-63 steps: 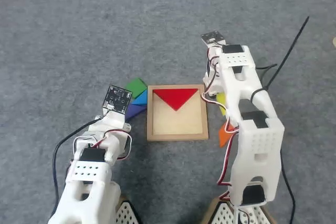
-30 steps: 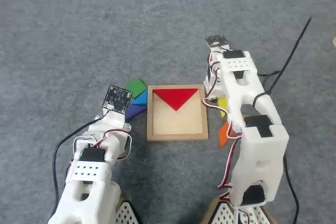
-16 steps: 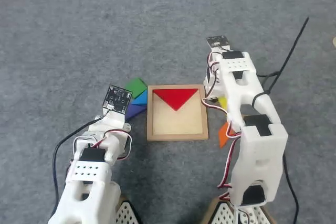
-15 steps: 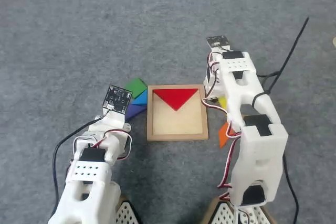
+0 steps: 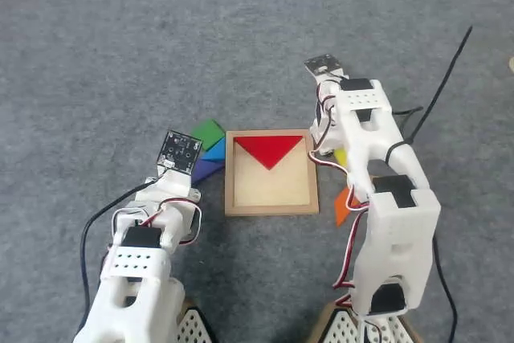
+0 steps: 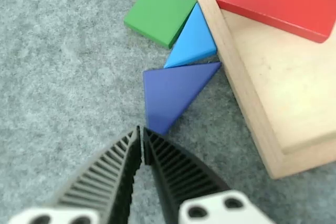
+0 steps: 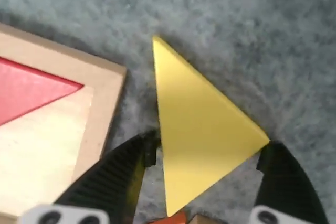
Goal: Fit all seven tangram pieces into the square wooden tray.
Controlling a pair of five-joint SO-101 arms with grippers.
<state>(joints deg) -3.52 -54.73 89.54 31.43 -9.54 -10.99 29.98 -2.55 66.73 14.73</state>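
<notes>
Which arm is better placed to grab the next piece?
Right. The right gripper is open astride the yellow triangle beside the tray; the left gripper is shut, short of the dark blue triangle.

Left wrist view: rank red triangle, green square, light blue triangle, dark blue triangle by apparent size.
1. red triangle, largest even though the frame edge cuts it off.
2. dark blue triangle and green square: too alike to rank.
3. light blue triangle, smallest.

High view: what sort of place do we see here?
Probably a robot test bench in a lab, not a home. The left arm and the right arm, both white with exposed wiring, stand side by side on a grey felt-like mat. The wooden tray holding a red triangle looks like a set exercise.
</notes>
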